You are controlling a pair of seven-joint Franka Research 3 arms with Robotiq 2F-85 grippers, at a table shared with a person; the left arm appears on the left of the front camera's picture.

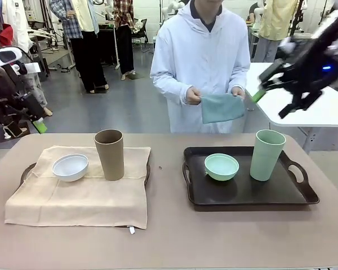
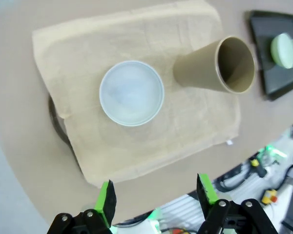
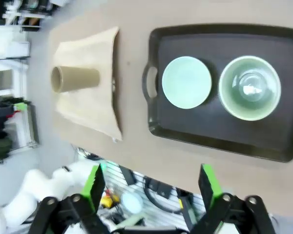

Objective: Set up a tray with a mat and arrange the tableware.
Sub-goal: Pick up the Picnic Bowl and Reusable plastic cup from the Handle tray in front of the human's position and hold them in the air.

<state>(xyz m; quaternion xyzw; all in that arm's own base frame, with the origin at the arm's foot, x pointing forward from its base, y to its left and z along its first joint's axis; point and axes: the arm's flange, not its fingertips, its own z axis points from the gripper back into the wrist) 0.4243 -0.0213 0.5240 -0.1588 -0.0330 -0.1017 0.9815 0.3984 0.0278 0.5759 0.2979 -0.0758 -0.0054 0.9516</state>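
On the table (image 1: 169,236), left side: beige mat (image 1: 84,194) draped over a dark tray (image 1: 27,171). White bowl (image 1: 70,167) and brown cup (image 1: 110,154) stand upright on it, close, not touching. Right side: black tray (image 1: 242,191), bare, holds mint green bowl (image 1: 221,166) and mint green cup (image 1: 267,155), slightly apart. Person at far edge holds a teal cloth (image 1: 222,108) in both hands. Left gripper (image 2: 155,189) and right gripper (image 3: 151,175) hover above the table, released, nothing between the pads.
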